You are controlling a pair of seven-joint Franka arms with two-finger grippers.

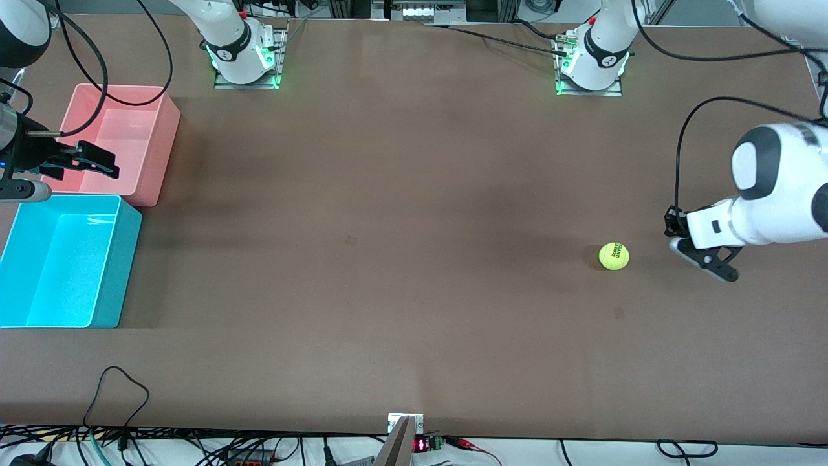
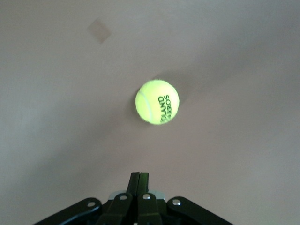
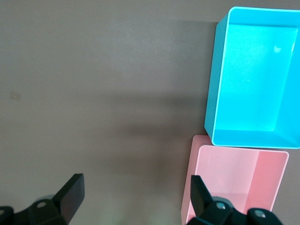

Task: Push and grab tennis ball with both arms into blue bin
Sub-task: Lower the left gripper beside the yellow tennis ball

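Note:
The tennis ball (image 1: 614, 255) lies on the brown table toward the left arm's end; it also shows in the left wrist view (image 2: 157, 101). My left gripper (image 1: 706, 260) is well above the table beside the ball, a short gap away, with its fingers shut and empty (image 2: 139, 176). The blue bin (image 1: 126, 259) stands at the right arm's end of the table and is empty; the right wrist view shows it too (image 3: 211, 84). My right gripper (image 1: 97, 162) hangs open and empty over the pink bin's edge (image 3: 136, 197).
A pink bin (image 1: 162, 142) stands against the blue bin, farther from the front camera, and is empty (image 3: 187, 178). Wide bare tabletop lies between the ball and the bins. Cables hang along the table's front edge.

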